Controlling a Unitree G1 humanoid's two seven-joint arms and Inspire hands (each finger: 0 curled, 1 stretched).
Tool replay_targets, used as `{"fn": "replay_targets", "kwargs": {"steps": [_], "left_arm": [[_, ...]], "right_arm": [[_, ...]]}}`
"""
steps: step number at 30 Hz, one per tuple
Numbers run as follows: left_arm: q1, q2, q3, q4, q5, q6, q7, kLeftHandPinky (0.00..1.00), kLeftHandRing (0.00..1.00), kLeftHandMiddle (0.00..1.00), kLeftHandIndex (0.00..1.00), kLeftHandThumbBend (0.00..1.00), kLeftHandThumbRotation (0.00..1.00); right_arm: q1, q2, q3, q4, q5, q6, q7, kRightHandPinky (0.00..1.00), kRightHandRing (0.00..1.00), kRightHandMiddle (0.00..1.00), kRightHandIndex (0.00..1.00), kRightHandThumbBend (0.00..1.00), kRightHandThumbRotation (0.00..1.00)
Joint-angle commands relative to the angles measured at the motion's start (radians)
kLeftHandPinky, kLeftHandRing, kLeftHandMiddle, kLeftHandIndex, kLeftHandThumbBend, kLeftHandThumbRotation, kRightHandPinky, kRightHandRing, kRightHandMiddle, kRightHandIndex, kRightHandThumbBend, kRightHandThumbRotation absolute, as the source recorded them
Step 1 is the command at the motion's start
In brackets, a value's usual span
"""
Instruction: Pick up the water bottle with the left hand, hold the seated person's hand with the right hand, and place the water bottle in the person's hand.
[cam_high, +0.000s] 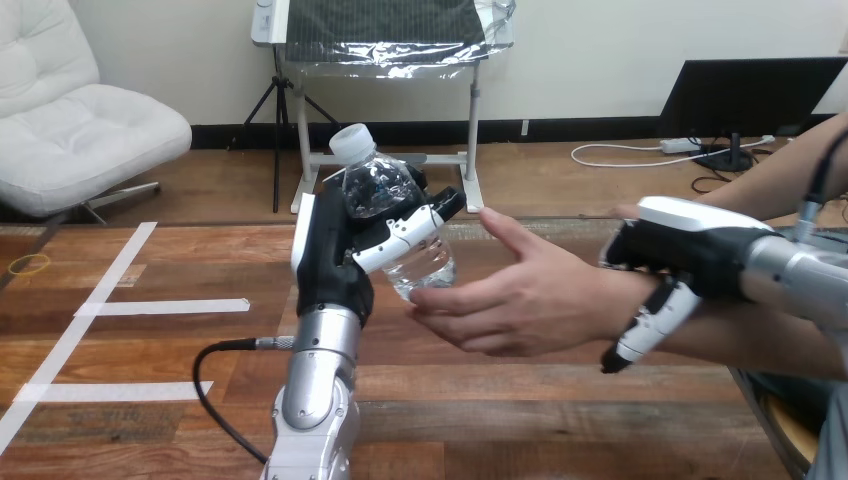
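Note:
My left hand (325, 250) is raised over the middle of the wooden table (560, 420), shut on a clear water bottle (385, 190) with a white cap that tilts slightly left. The person's hand (530, 290) reaches in from the right, palm open toward the bottle, with its fingertips touching the bottle's lower end. My right hand (690, 240) lies over the person's wrist. Its thumb (650, 320) curls down the near side and its fingers wrap the far side.
White tape strips (160, 307) mark the table's left part, and a small yellow ring (28, 264) lies near the left edge. A black cable (215, 400) loops beside my left forearm. The person's forearm crosses the right side.

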Motion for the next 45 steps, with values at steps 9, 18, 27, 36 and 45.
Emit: {"fn": "replay_targets", "kwargs": {"steps": [9,18,27,36,45], "left_arm": [[-0.125,-0.039,-0.014,0.019,-0.012,-0.034,-0.019,0.31,0.35,0.39,0.39,0.73,0.0],[-0.128,-0.062,-0.023,0.02,-0.021,-0.03,-0.034,0.31,0.35,0.4,0.39,0.73,0.0],[-0.121,-0.093,-0.035,0.007,-0.044,-0.012,-0.055,0.31,0.35,0.39,0.39,0.72,0.0],[-0.104,-0.13,-0.053,-0.008,-0.054,-0.014,-0.041,0.3,0.34,0.39,0.39,0.74,0.0],[-0.076,-0.158,-0.075,-0.039,-0.069,-0.008,-0.042,0.29,0.34,0.38,0.38,0.74,0.0]], "right_arm": [[-0.108,0.055,0.042,0.005,-0.029,0.025,0.008,0.17,0.25,0.33,0.36,0.89,0.16],[-0.124,0.073,0.058,0.016,-0.036,0.026,0.005,0.17,0.25,0.34,0.34,0.9,0.18],[-0.132,0.093,0.058,0.028,-0.022,0.029,0.005,0.19,0.26,0.34,0.34,0.91,0.17],[-0.132,0.1,0.064,0.027,-0.026,0.031,0.006,0.19,0.26,0.34,0.35,0.91,0.18],[-0.126,0.1,0.063,0.028,-0.021,0.029,0.004,0.18,0.25,0.33,0.33,0.92,0.19]]}}
